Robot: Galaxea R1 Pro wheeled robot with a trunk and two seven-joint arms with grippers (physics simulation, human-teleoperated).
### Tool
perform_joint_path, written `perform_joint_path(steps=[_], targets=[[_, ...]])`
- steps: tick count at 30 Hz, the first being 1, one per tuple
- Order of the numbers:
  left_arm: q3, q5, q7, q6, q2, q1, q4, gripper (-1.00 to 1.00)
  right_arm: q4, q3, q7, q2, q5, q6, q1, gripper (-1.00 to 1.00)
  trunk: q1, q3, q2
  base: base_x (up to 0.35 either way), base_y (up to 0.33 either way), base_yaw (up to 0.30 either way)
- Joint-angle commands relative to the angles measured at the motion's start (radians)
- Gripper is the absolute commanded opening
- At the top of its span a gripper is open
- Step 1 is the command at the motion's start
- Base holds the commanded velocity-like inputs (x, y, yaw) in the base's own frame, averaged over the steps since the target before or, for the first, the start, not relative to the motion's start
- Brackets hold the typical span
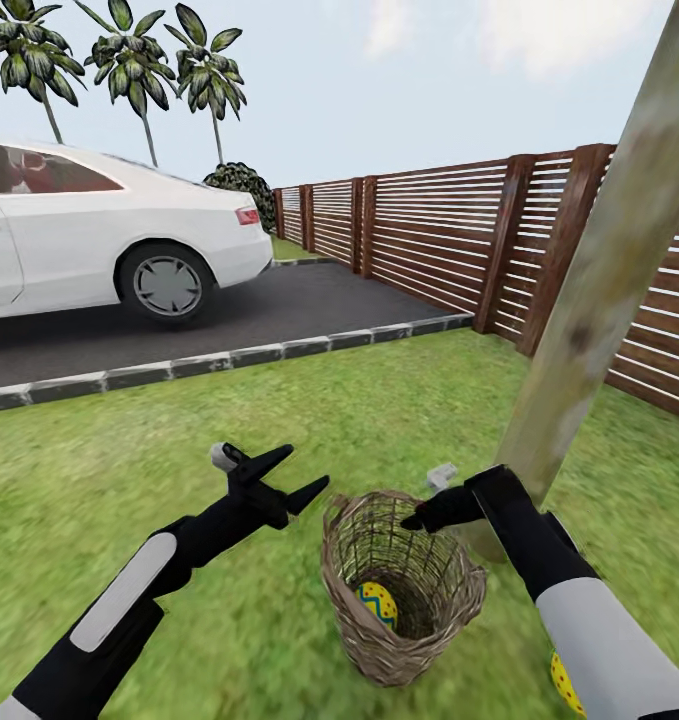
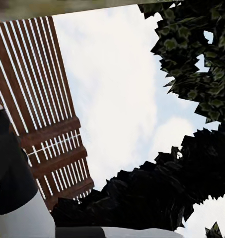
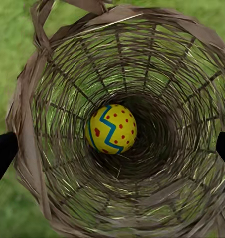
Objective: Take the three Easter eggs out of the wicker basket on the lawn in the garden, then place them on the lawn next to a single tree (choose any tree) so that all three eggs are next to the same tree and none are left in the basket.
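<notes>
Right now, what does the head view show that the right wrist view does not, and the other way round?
Head view alone: the white car on the driveway, the wooden fence, the palms, the tree trunk right behind the basket, the open left hand, and a second egg on the grass by the right arm.

Right wrist view alone: the egg's red dots and blue zigzag, seen straight down.

Both: the basket, one egg inside, and grass.

The wicker basket (image 1: 399, 590) stands on the lawn (image 1: 179, 440) at the foot of the tree (image 1: 599, 270), one egg (image 1: 377, 603) inside. My right hand (image 1: 419, 520) hovers over its rim; my left hand (image 1: 284, 480), fingers spread, hangs beside it. Another egg (image 1: 562, 683) lies by the trunk.
</notes>
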Motion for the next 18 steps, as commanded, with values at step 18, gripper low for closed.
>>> perform_joint_path(steps=[18], targets=[[0.002,0.005,-0.249,0.002,0.099,0.006,0.015,1.00,0.203,0.028,-0.307,0.142,0.054,0.004,-0.019,1.00,0.000,-0.001,0.000,0.000,0.000,0.000]])
